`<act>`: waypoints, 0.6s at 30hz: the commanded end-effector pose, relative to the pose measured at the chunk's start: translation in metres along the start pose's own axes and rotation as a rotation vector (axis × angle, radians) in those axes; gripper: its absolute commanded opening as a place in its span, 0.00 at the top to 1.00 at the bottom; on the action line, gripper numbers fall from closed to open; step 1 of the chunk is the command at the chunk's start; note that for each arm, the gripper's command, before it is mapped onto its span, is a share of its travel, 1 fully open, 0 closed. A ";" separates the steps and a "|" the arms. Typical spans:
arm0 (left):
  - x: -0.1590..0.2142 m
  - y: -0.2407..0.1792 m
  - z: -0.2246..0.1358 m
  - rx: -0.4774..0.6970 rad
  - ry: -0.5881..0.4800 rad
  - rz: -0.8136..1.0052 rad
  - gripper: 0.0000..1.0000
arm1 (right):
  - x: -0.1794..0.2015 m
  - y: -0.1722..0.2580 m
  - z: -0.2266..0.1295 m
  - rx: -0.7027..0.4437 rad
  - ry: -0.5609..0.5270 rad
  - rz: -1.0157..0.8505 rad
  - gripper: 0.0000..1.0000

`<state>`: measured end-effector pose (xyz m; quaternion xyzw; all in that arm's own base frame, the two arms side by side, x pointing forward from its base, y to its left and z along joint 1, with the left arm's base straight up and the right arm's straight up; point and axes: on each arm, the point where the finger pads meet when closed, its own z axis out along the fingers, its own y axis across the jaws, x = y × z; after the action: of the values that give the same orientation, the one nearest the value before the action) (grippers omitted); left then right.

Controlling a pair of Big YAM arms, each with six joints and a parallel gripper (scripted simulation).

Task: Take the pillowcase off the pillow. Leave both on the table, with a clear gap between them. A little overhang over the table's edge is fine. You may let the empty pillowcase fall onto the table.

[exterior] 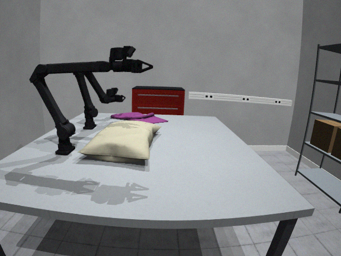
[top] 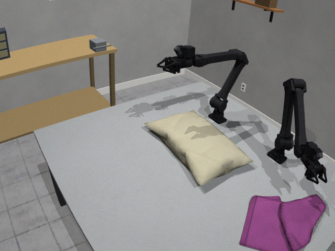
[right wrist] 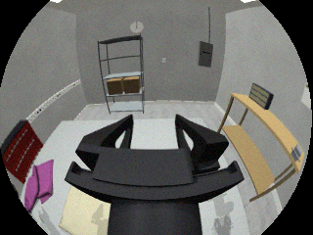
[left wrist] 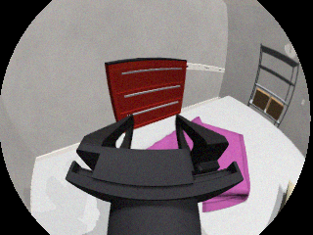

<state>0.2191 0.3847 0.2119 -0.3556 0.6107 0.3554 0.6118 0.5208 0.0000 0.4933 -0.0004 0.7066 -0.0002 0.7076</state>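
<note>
The bare cream pillow [top: 194, 159] [exterior: 123, 142] [right wrist: 83, 211] lies flat on the grey table [top: 108, 167] [exterior: 209, 170]. The empty magenta pillowcase [top: 259, 221] [exterior: 155, 119] [left wrist: 238, 152] [right wrist: 45, 182] lies folded over itself on the table, with bare table between it and the pillow in the top view. My left gripper [top: 321, 181] [exterior: 124, 97] [left wrist: 155, 117] is open and empty, raised beside the pillowcase on the arms' side. My right gripper [top: 160, 67] [exterior: 152, 66] [right wrist: 154, 117] is open and empty, high above the table at the pillow's far end. Neither gripper touches the cloth or pillow.
A red drawer cabinet [exterior: 158, 100] [left wrist: 149, 90] stands beyond the pillowcase end of the table. A wooden bench [top: 54, 55] [right wrist: 256, 147] stands past the other end. A metal shelf rack [exterior: 316, 82] [right wrist: 122, 74] stands off the side opposite the arms.
</note>
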 end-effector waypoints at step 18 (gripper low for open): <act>-0.114 -0.170 0.027 0.347 -0.081 -0.004 0.40 | -0.019 -0.008 -0.009 0.013 -0.029 -0.005 0.40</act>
<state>0.3448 0.3333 0.2653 -0.2658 0.6591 0.2630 0.6525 0.5209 0.0000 0.4922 -0.0004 0.7074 -0.0002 0.7068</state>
